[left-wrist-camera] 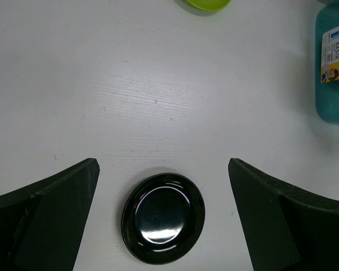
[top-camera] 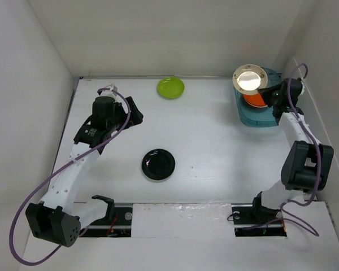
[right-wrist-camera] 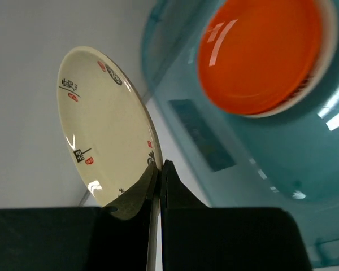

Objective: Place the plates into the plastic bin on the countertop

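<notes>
Bright, even overhead light fills the matte white tabletop [top-camera: 214, 147]; shadows are faint and soft. Glare whites out the cream speckled round plate [top-camera: 249, 80] pinched in the right claw [right-wrist-camera: 160, 175]. Below the left claw [left-wrist-camera: 163, 165], the glossy black round plate [left-wrist-camera: 163, 218] mirrors a pale highlight. Both claws' near fingers [left-wrist-camera: 51, 217] read dark and featureless.

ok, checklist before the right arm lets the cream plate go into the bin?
1. Grip: right gripper shut on the rim of the cream plate: ok.
2. Plate fully over the plastic bin: cannot tell. The top view puts it at the bin's far left corner, while the wrist view shows it beside the wall.
3. Plate level: not ok, it is steeply tilted.
4. Landing spot: the orange plate lies in the bin. Free room beside it: cannot tell.
5. Left gripper open above the black plate, away from the bin: ok.
</notes>
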Controlling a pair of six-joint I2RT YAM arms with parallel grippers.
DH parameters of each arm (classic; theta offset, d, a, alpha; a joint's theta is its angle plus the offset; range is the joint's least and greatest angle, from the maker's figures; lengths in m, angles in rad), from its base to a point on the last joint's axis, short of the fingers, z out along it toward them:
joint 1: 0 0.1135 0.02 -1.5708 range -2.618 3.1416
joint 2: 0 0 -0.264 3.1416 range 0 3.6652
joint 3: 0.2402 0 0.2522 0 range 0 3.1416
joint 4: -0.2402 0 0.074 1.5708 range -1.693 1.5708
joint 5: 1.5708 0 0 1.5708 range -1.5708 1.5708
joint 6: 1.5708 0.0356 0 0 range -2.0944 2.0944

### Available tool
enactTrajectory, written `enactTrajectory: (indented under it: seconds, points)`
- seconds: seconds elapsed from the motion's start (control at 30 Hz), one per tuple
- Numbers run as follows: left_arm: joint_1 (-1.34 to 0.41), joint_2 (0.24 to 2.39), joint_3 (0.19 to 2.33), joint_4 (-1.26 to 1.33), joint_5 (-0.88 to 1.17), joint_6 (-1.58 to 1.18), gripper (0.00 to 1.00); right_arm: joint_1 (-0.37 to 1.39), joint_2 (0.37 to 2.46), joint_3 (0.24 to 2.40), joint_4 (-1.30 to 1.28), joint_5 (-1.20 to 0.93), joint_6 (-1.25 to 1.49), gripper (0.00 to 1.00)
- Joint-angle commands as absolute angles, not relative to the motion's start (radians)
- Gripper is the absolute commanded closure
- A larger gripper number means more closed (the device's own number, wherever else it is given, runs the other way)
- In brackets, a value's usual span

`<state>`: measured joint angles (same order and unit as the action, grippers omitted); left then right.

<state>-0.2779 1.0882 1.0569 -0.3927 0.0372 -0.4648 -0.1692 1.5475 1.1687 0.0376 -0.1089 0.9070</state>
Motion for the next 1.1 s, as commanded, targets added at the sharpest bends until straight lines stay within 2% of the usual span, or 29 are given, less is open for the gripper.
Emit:
enactTrajectory:
  seconds: [0.0, 0.13, 0.33, 0.4, 0.43, 0.5, 0.6, 0.7, 0.77, 0.9, 1.07]
  points:
    - [-0.299, 1.084, 1.048, -0.356, 0.069, -0.446, 0.00, -0.254, 1.638, 1.204, 0.080, -0.103, 0.989, 1.00]
    - [-0.311, 1.094, 1.048, -0.365, 0.063, -0.437, 0.00, -0.305, 1.796, 1.323, 0.103, -0.141, 1.000, 1.00]
    - [-0.311, 1.112, 1.048, -0.365, 0.063, -0.437, 0.00, -0.336, 1.908, 1.417, 0.075, -0.103, 1.009, 0.99]
    - [-0.311, 1.121, 1.048, -0.365, 0.063, -0.428, 0.00, -0.336, 1.939, 1.443, 0.043, -0.103, 0.999, 0.89]
    - [-0.311, 1.121, 1.048, -0.365, 0.072, -0.428, 0.00, -0.336, 1.939, 1.443, 0.043, -0.103, 0.999, 0.76]
    - [-0.311, 1.121, 1.048, -0.365, 0.072, -0.428, 0.00, -0.336, 1.925, 1.434, 0.031, -0.089, 0.986, 0.43]
    - [-0.311, 1.130, 1.048, -0.365, 0.081, -0.428, 0.00, -0.336, 1.872, 1.393, 0.031, -0.045, 0.973, 0.32]
    - [-0.311, 1.131, 1.048, -0.365, 0.081, -0.428, 0.00, -0.313, 1.767, 1.338, 0.031, -0.034, 0.963, 0.32]
    - [-0.311, 1.131, 1.048, -0.365, 0.081, -0.428, 0.00, -0.292, 1.663, 1.306, 0.040, -0.048, 0.921, 0.28]
    - [-0.311, 1.121, 1.057, -0.365, 0.046, -0.428, 0.00, -0.163, 1.546, 1.238, 0.040, -0.292, 0.744, 0.28]
    - [-0.311, 1.121, 1.066, -0.400, -0.090, -0.509, 0.00, 0.105, 1.497, 1.030, 0.063, -0.460, 0.612, 0.28]
